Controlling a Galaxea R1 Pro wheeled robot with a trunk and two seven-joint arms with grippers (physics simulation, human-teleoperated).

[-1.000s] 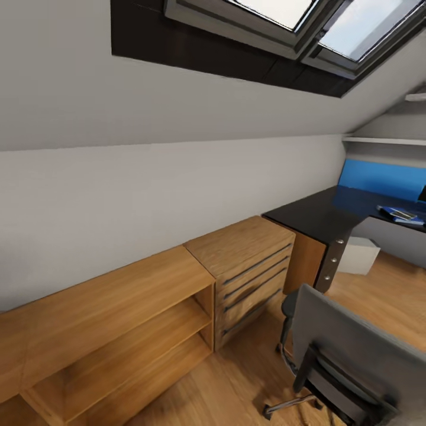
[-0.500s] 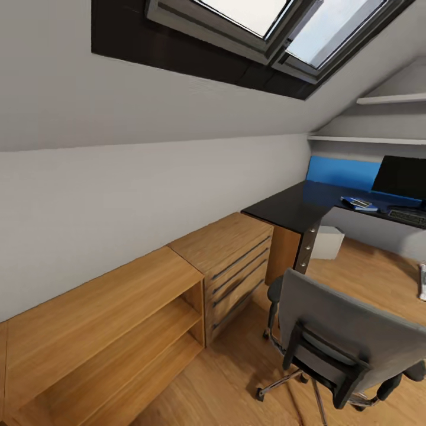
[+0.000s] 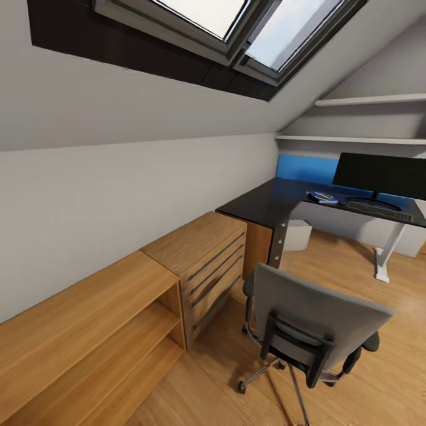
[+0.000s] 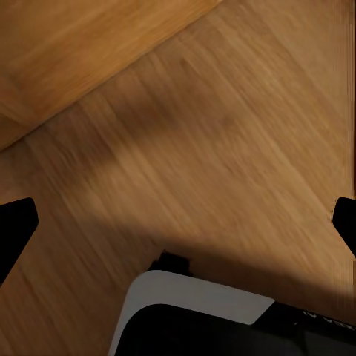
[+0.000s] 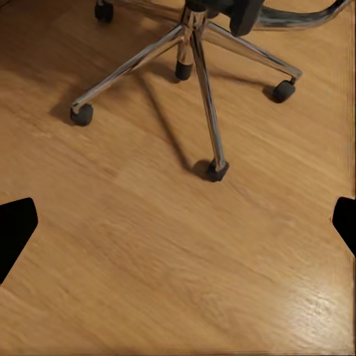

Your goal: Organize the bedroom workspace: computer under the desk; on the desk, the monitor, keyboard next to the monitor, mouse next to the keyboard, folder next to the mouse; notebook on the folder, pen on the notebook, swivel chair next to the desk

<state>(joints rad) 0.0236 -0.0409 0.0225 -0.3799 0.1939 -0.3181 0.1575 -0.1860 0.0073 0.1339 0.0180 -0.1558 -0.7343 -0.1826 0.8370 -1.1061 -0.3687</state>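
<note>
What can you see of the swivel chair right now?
The swivel chair stands upright on the light wood floor, its grey upholstered back toward the head camera and a black frame across that back. Black armrests show at both sides. Its seat surface is hidden behind the backrest. In the right wrist view, its chrome star base spreads spokes ending in black casters resting on the floor. It stands apart from the black desk, beside the wooden drawer unit.

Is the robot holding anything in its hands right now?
No. The left tool and right tool are both open, with bare wood floor between their fingertips.
</note>
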